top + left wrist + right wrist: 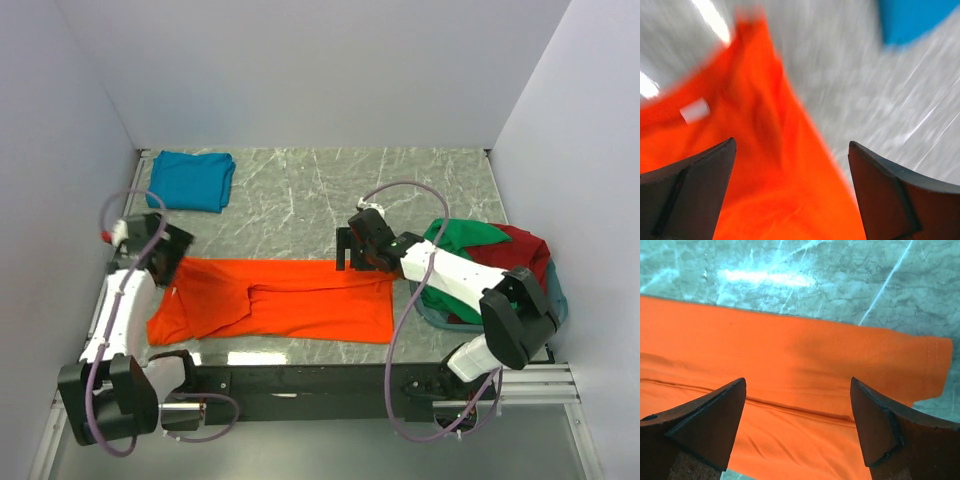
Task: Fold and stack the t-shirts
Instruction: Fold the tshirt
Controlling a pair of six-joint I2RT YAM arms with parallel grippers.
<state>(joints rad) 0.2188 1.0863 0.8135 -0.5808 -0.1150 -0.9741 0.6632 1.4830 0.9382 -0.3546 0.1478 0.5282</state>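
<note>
A bright orange t-shirt (275,300) lies flat across the near middle of the marble table, partly folded lengthwise. A folded teal blue t-shirt (193,181) sits at the far left. Green (462,236) and dark red (525,250) t-shirts are bunched in the basket (440,317) at the right. My left gripper (160,262) hovers over the orange shirt's left end, jaws open and empty; in its wrist view the orange cloth (765,165) is blurred. My right gripper (350,250) hangs open above the shirt's right top edge, over the fold line (790,407).
Grey walls enclose the table on the left, back and right. The grey-blue basket sits at the right edge under the right arm (470,275). Bare marble (330,190) spreads between the teal shirt and the basket. Cables loop off both arms.
</note>
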